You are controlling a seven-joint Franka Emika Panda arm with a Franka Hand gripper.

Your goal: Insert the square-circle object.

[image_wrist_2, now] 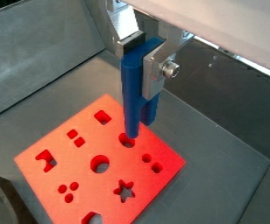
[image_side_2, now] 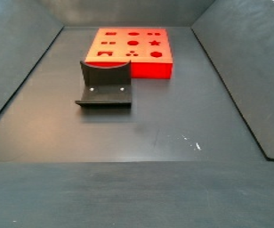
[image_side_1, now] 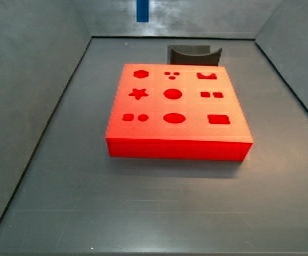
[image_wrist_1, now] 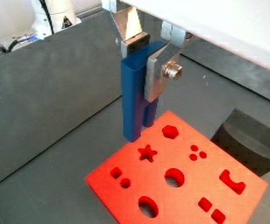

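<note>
My gripper [image_wrist_1: 147, 59] is shut on the square-circle object [image_wrist_1: 134, 96], a long bright-blue peg of two joined bars, and holds it upright by its upper end. Both also show in a wrist view, the gripper [image_wrist_2: 144, 59] and the peg [image_wrist_2: 138, 92]. The peg hangs above the red block with shaped holes [image_wrist_1: 179, 179], over the block's edge region [image_wrist_2: 90, 149]. In a side view only the peg's lower tip [image_side_1: 143, 10] shows, well above the block [image_side_1: 177, 110]. The gripper is out of that view. The block also shows far off in a side view [image_side_2: 130, 49].
The dark fixture [image_side_1: 193, 52] stands on the floor right beside the red block; it also shows in a side view [image_side_2: 104, 85] and a wrist view [image_wrist_1: 249, 136]. Grey sloping walls [image_side_1: 43, 130] enclose the dark floor [image_side_2: 151, 134].
</note>
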